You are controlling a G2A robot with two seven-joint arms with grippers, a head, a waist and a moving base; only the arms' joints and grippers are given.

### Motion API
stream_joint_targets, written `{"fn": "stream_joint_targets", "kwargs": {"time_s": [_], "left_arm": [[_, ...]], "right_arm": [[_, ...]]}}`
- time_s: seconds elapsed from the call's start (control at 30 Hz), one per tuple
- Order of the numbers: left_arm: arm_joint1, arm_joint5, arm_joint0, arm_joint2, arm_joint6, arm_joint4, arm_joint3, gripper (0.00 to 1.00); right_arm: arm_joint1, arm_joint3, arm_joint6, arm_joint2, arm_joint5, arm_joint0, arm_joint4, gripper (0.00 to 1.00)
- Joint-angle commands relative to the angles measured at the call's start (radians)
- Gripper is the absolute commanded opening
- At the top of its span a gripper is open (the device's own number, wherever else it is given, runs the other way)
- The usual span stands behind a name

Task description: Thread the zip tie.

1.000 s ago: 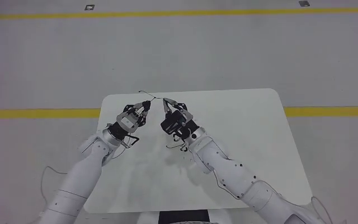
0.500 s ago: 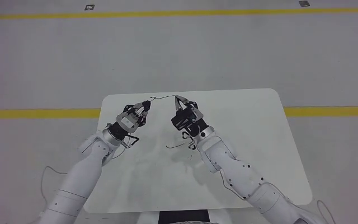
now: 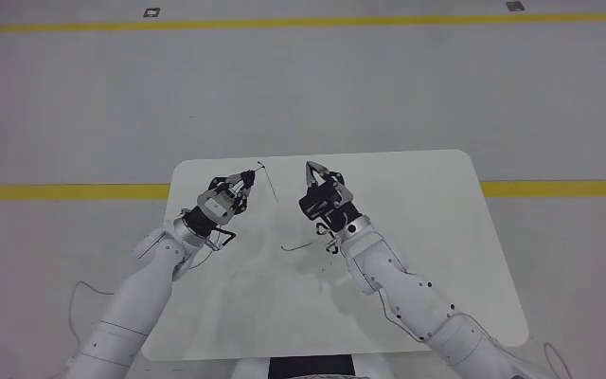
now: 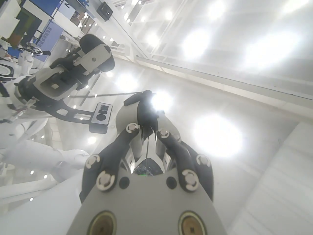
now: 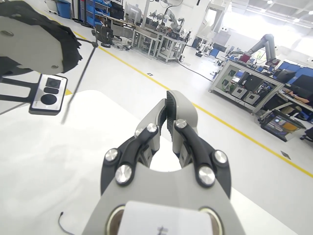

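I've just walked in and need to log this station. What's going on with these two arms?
A two-armed robot is working on threading a zip tie above a white table. The left end effector is shut on one end of the zip tie, and a second tie, threaded through that tie's head, hangs down toward the table. The right end effector is beside it, shut on nothing and apart from the tie. The tie is not yet looped. Another thin dark strip lies on the table near the right arm.

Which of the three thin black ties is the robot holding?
The zip tie in the left gripper; a second tie is threaded through its head, and the third lies loose on the table.
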Motion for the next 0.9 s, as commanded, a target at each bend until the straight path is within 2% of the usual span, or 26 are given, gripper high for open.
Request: {"fn": "stream_joint_targets", "kwargs": {"time_s": [0.0,0.03,0.13,0.33,0.37,0.43,0.53,0.67,0.73,0.8,0.87], "left_arm": [[0.0,0.0,0.0,0.0,0.0,0.0,0.0,0.0],[0.0,0.0,0.0,0.0,0.0,0.0,0.0,0.0],[0.0,0.0,0.0,0.0,0.0,0.0,0.0,0.0],[0.0,0.0,0.0,0.0,0.0,0.0,0.0,0.0],[0.0,0.0,0.0,0.0,0.0,0.0,0.0,0.0],[0.0,0.0,0.0,0.0,0.0,0.0,0.0,0.0],[0.0,0.0,0.0,0.0,0.0,0.0,0.0,0.0],[0.0,0.0,0.0,0.0,0.0,0.0,0.0,0.0],[0.0,0.0,0.0,0.0,0.0,0.0,0.0,0.0],[0.0,0.0,0.0,0.0,0.0,0.0,0.0,0.0],[0.0,0.0,0.0,0.0,0.0,0.0,0.0,0.0]], "right_arm": [[0.001,-0.014,-0.005,0.0,-0.017,-0.006,0.0,0.63],[0.001,-0.024,-0.008,0.001,-0.029,-0.01,0.0,1.0],[0.0,-0.045,-0.01,0.005,-0.071,-0.023,0.012,1.0],[-0.004,-0.077,-0.01,0.022,-0.12,-0.044,0.049,1.0],[-0.005,-0.083,-0.011,0.024,-0.134,-0.047,0.058,0.99],[-0.007,-0.089,-0.009,0.021,-0.164,-0.049,0.068,0.86],[-0.012,-0.09,-0.004,0.013,-0.192,-0.048,0.074,0.83],[-0.021,-0.084,0.0,0.002,-0.203,-0.048,0.09,0.74],[-0.026,-0.079,0.001,-0.005,-0.205,-0.047,0.095,0.64],[-0.031,-0.07,0.004,-0.01,-0.2,-0.046,0.104,0.48],[-0.039,-0.057,0.008,-0.017,-0.191,-0.041,0.117,0.45]]}}
